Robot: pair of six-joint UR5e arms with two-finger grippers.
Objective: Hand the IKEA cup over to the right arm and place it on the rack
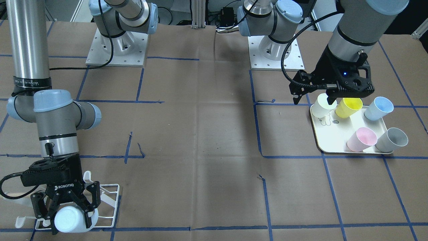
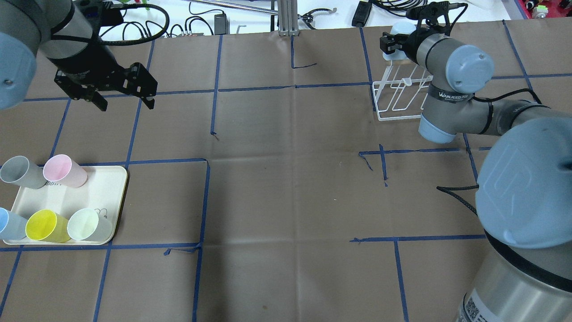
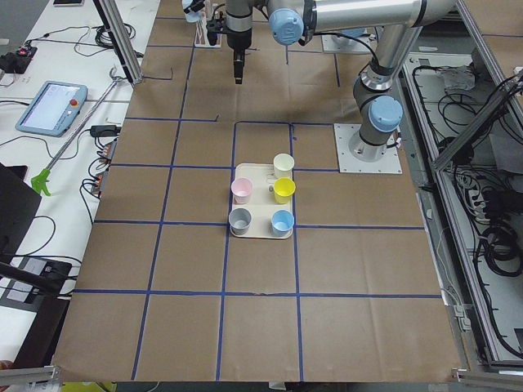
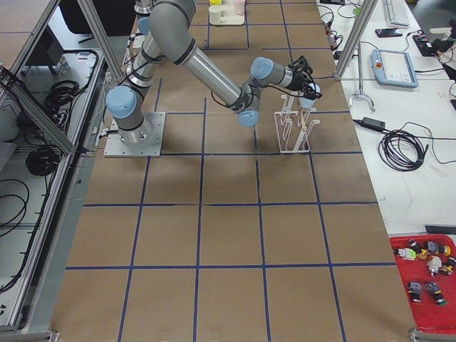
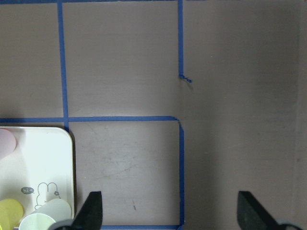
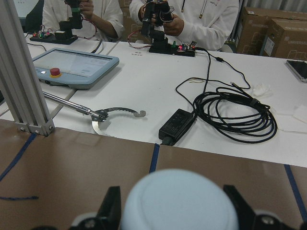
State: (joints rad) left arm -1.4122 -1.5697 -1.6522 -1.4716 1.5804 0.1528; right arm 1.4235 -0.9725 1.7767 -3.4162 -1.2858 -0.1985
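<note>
Right fingers (image 1: 87, 216) seemingly opening; left fingers (image 5: 93, 213) spread.

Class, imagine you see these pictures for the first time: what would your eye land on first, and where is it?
Most striking is the right gripper letting go of a pale cup at the white wire rack on the robot's right. Next come five cups on a cream tray on the robot's left, with the open left gripper hanging by them.
</note>
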